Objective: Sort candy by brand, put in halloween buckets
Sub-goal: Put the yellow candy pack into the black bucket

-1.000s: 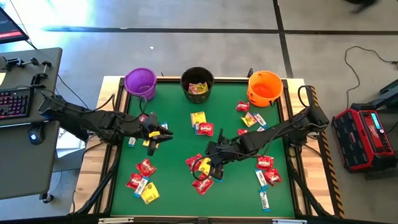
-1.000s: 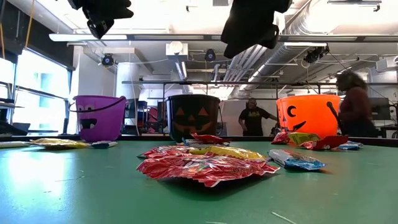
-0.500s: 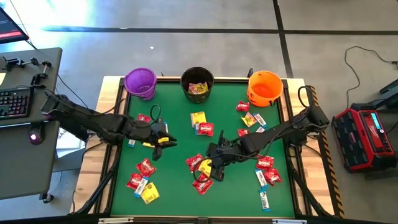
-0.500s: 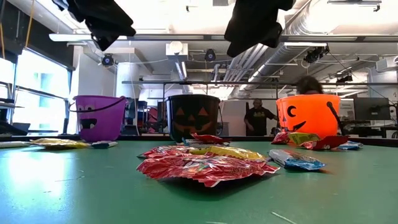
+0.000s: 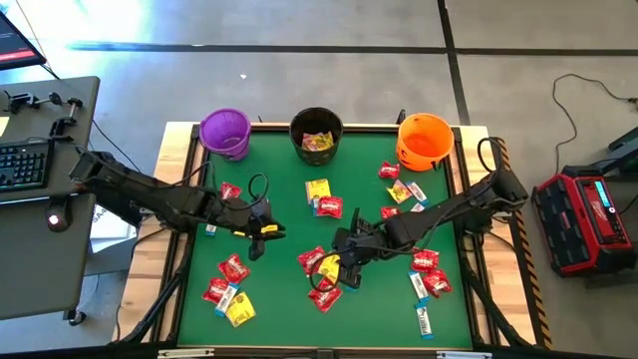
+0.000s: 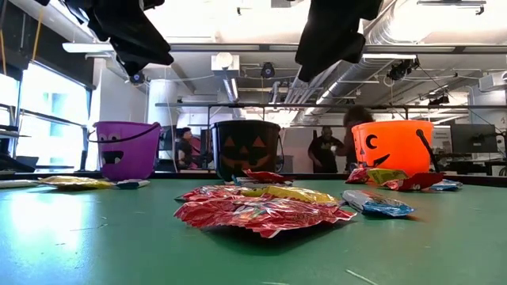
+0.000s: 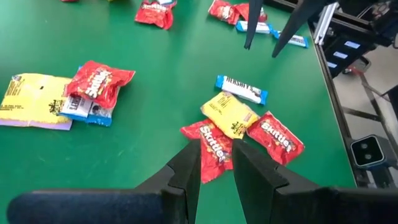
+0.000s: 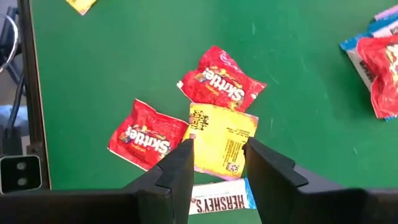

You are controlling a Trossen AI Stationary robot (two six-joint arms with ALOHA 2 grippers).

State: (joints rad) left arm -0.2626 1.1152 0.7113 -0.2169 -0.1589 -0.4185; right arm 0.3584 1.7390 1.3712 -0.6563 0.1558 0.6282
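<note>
The black bucket (image 5: 317, 131), between the purple bucket (image 5: 225, 131) and orange bucket (image 5: 425, 138), holds yellow and red candy (image 5: 318, 141); the others' insides look bare. In front of the black bucket, the left gripper (image 5: 261, 230) and right gripper (image 5: 344, 267) hover parted, grasping nothing, over loose packets.

Red candy pile (image 6: 261, 212) foreground, purple (image 6: 127, 150), black (image 6: 246, 148), orange buckets (image 6: 394, 146) behind

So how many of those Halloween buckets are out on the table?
3, lined along the far edge: round purple plastic pail left, black pail middle, orange pail right.
</note>
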